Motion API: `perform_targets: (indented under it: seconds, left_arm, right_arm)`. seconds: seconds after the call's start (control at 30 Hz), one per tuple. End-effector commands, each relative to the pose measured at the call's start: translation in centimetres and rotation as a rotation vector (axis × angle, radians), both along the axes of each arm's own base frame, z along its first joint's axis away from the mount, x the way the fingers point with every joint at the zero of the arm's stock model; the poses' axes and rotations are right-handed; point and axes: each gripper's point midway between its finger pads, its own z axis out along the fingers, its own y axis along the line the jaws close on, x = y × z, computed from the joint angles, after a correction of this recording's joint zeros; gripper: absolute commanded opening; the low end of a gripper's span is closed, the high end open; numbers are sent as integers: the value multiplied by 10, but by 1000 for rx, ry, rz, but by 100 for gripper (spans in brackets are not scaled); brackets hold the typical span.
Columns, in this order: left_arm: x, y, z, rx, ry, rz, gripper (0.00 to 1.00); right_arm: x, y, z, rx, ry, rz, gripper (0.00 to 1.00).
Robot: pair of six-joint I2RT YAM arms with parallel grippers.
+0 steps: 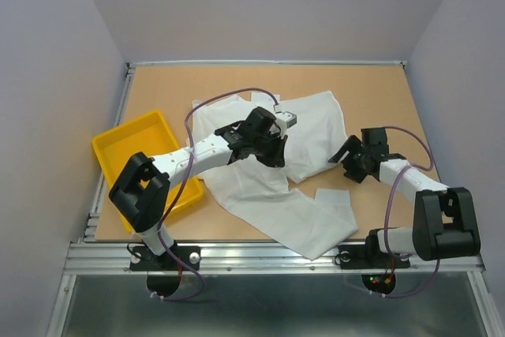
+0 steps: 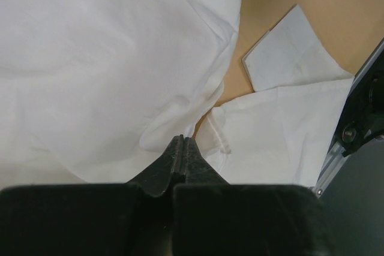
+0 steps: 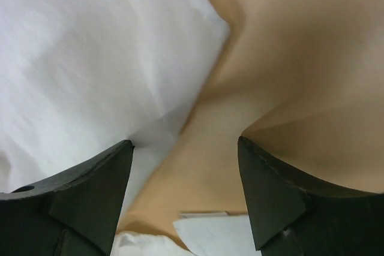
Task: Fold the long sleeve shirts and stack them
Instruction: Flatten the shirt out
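Note:
One white long sleeve shirt [image 1: 316, 128] lies crumpled across the middle of the table, with a sleeve [image 1: 304, 222] trailing toward the front edge. My left gripper [image 1: 270, 150] is over the shirt's middle. In the left wrist view its jaws [image 2: 182, 142] are pressed together at a raised fold of the shirt [image 2: 90, 58], pinching the thin fabric. My right gripper [image 1: 349, 159] is open at the shirt's right edge. In the right wrist view it [image 3: 186, 142] straddles bare table, with the shirt's edge [image 3: 90, 46] by its left finger.
A yellow tray [image 1: 118, 144] sits at the left, partly under the left arm. A sleeve cuff [image 2: 288, 52] lies flat on the wood near the front right. The table's metal front rail [image 1: 260, 256] is close to the sleeve.

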Motion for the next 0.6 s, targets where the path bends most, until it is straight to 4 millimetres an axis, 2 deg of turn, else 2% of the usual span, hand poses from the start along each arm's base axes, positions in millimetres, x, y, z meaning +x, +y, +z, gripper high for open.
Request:
perform_targets:
  seconds: [0.0,0.13,0.17,0.23,0.27,0.33,0.37,0.4,0.43,0.47,0.5,0.53,0.57]
  left_arm:
    - [17,-9,48,-103,-93,33,0]
    - [21,-10,52,-112,-100,42,0]
    - [22,-9,52,-113,-99,46,0]
    - [26,-8,55,-119,-104,55,0]
    - [29,-7,56,-121,-108,64,0]
    - [37,0,57,-115,-117,93,0]
    - [40,3,55,-107,-116,105,0]
    - [42,6,56,-103,-125,117,0]
    - [47,13,53,-86,-130,143,0]
    - [47,16,52,-79,-133,151,0]
    - [47,21,45,-62,-126,160,0]
    - [47,23,43,-57,-124,166,0]
    - [45,24,42,-56,-119,162,0]
  right_arm:
    - [28,18,6,121,-69,-36,75]
    - [36,17,1,127,-79,-67,68]
    - [39,16,-2,127,-72,-72,63]
    - [43,17,-1,126,-77,-71,52]
    - [45,16,-1,119,-77,-67,40]
    - [58,13,11,91,-118,-56,25]
    - [64,12,19,76,-135,-48,19]
    - [87,10,47,41,-210,-18,12]
    - [90,5,54,-1,-197,-6,10]
    - [101,1,70,-59,-219,39,8]
    - [109,-3,74,-97,-199,53,5]
    - [128,-7,109,-133,-231,60,4]
    - [135,-14,119,-182,-234,53,4]
